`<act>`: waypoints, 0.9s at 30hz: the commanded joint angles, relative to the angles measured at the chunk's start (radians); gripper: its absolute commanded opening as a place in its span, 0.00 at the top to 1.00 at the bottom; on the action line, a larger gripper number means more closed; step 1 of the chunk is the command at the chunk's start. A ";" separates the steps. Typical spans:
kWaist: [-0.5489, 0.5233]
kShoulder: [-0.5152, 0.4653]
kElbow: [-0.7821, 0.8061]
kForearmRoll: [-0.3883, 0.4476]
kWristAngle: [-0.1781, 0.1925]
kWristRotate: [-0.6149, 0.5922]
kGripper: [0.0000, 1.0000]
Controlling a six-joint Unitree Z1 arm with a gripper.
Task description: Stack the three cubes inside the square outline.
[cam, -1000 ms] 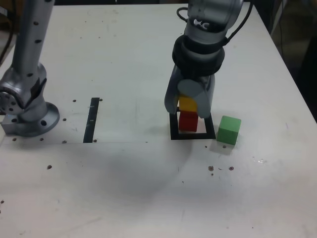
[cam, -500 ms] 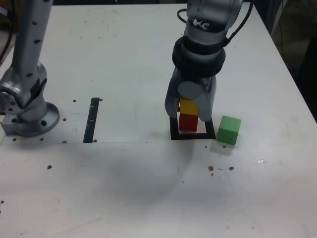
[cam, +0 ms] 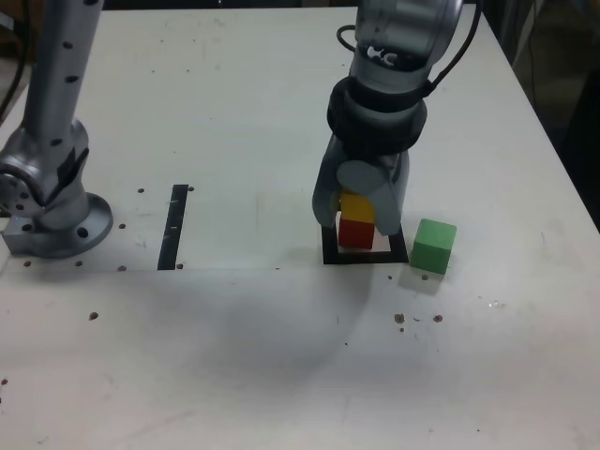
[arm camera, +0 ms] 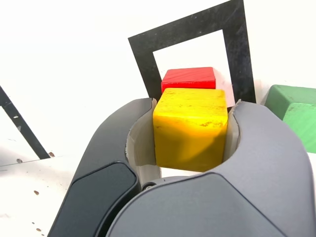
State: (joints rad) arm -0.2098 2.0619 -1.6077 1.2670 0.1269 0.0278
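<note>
My gripper [cam: 355,221] [arm camera: 190,129] is shut on the yellow cube [cam: 355,207] [arm camera: 190,126], its two grey fingers pressed to the cube's sides. The yellow cube sits directly above the red cube [cam: 355,232] [arm camera: 188,79]; whether they touch I cannot tell. The red cube stands inside the square outline [cam: 365,256] [arm camera: 143,49], a thick black frame with a pale centre. The green cube [cam: 434,246] [arm camera: 291,111] rests on the table just outside the outline, on the exterior view's right.
The arm's grey base [cam: 52,211] stands at the exterior view's left. A narrow black strip [cam: 173,226] [arm camera: 17,123] lies between the base and the outline. Small dark specks [cam: 417,319] dot the white table [cam: 234,356] nearer the front.
The gripper has shifted a little with the yellow cube, staying at about the same height. The green cube has not moved.
</note>
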 commanded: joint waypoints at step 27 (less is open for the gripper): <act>-0.041 -0.086 -0.101 0.246 0.071 -0.057 0.01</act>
State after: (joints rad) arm -0.2418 1.9841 -1.6916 1.4883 0.1920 -0.0256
